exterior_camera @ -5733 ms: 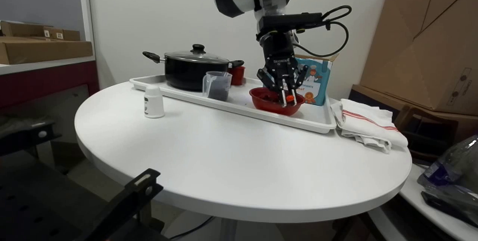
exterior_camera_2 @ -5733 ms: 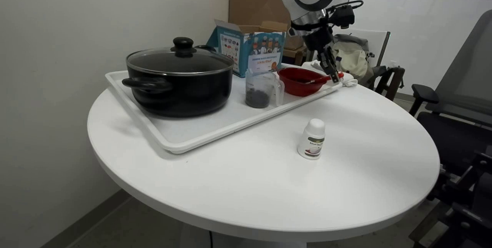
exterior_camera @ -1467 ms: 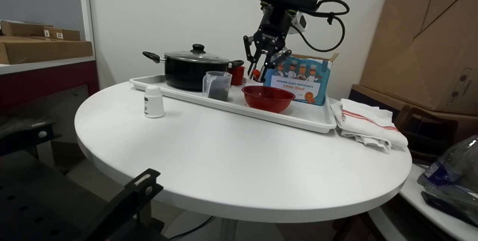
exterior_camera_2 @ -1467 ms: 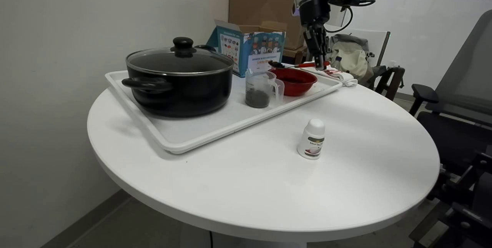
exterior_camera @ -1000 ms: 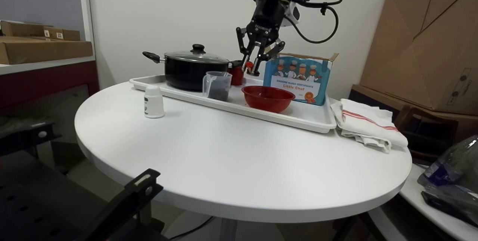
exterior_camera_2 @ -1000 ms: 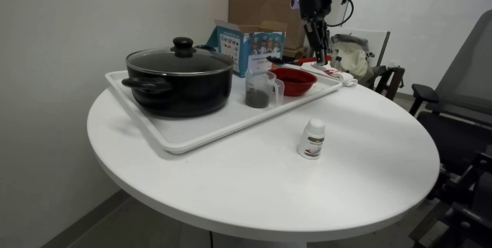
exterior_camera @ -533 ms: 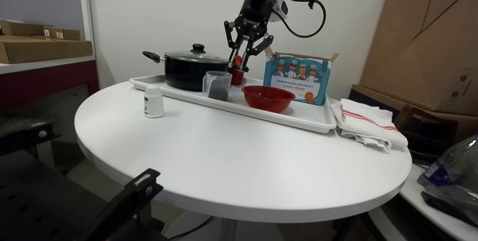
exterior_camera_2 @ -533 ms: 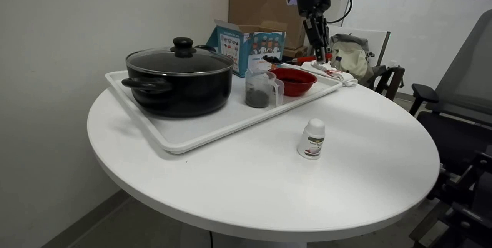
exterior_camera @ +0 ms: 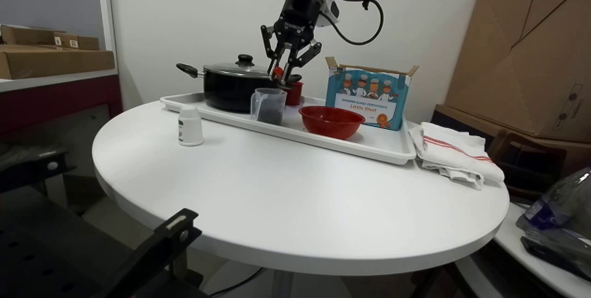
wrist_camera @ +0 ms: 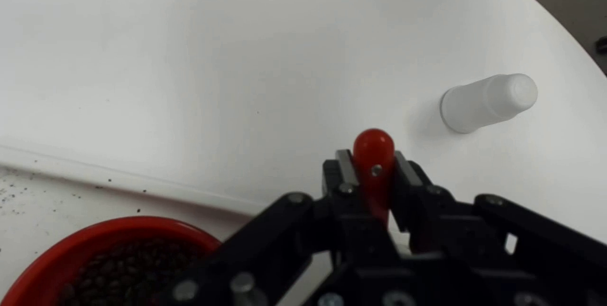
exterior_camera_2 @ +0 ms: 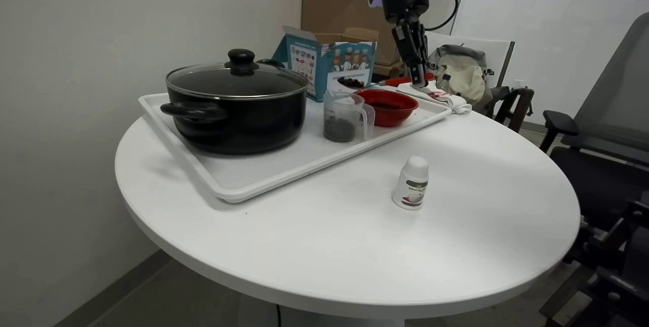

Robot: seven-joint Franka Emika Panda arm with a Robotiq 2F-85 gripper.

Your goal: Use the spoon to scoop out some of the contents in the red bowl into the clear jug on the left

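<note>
Spoon (exterior_camera_2: 391, 81) was held by the pincer (wrist_camera: 374, 163), whose two fingers were pressed on both sides of the red handle. From there its head reached out nearly level, with dark pieces (exterior_camera_2: 351, 82) heaped on it. It was higher than the rim of the clear jug (exterior_camera_2: 340, 116) and near to it, but if it was exactly over the mouth, I could not tell. In my judgement, the step was to bring this load to the jug. For doing it well, the spoon had to travel flat and slowly, and to be turned only when its head was above the opening, because the rounded handle could roll between the fingers. Lower down, the red bowl (exterior_camera_2: 393, 115) stood near the jug, both on the white tray (exterior_camera_2: 284, 177), which rested on the tabletop (exterior_camera_2: 324, 246).
</note>
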